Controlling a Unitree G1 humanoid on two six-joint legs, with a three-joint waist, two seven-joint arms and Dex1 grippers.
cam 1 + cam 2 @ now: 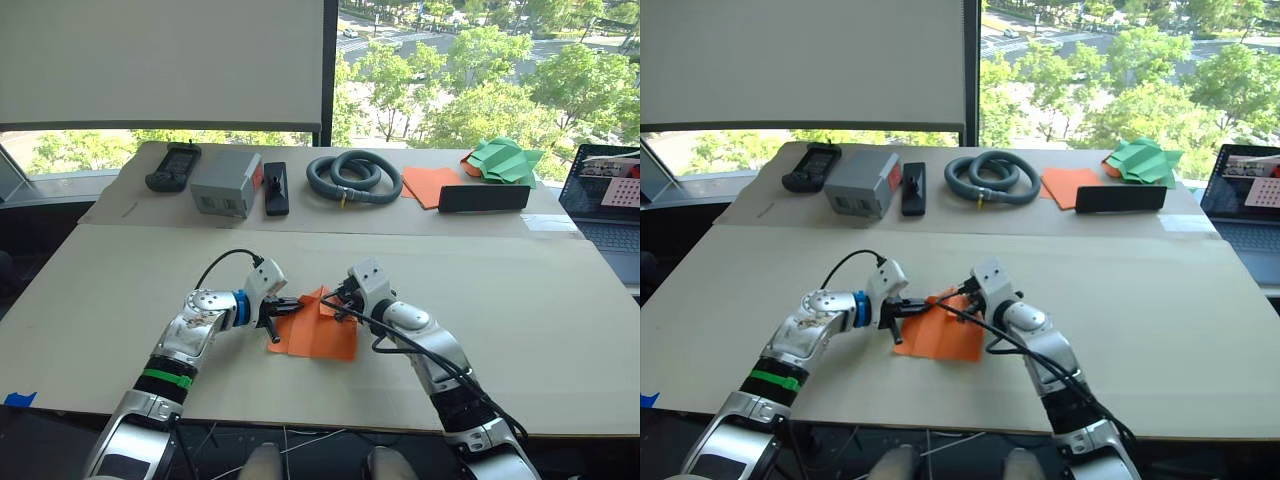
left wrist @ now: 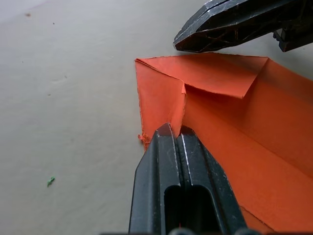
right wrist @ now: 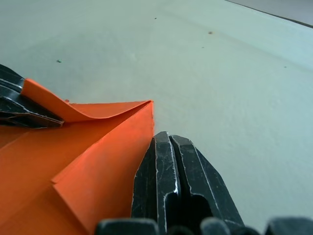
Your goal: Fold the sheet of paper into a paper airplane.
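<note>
The sheet of paper (image 1: 318,332) lies flat on the desk (image 1: 520,330), near its front edge and between the two arms. Its far end has two corner flaps turned in toward the centre line, forming a rough point, so the nose folds appear done while the body is not yet folded in half.

The left end effector (image 2: 175,131) has its two black fingers pressed fully together, tips resting at the inner edge of one folded flap; whether a layer of paper is pinched between them cannot be told. The right end effector (image 3: 166,139) is likewise fully closed, its tips on the bare desk just beside the pointed end of the paper and holding nothing.

As a judgement, the paper will handle as very light, thin and limp: it takes a crease well but buckles, slides on the smooth desk and could tear at a pinched edge, where some fraying is already visible. The safest hold is probably a shallow pinch on a doubled, folded edge, where the layers are stiffer, while the other end effector pins the flat part down. A single loose edge would likely crumple or slip.
</note>
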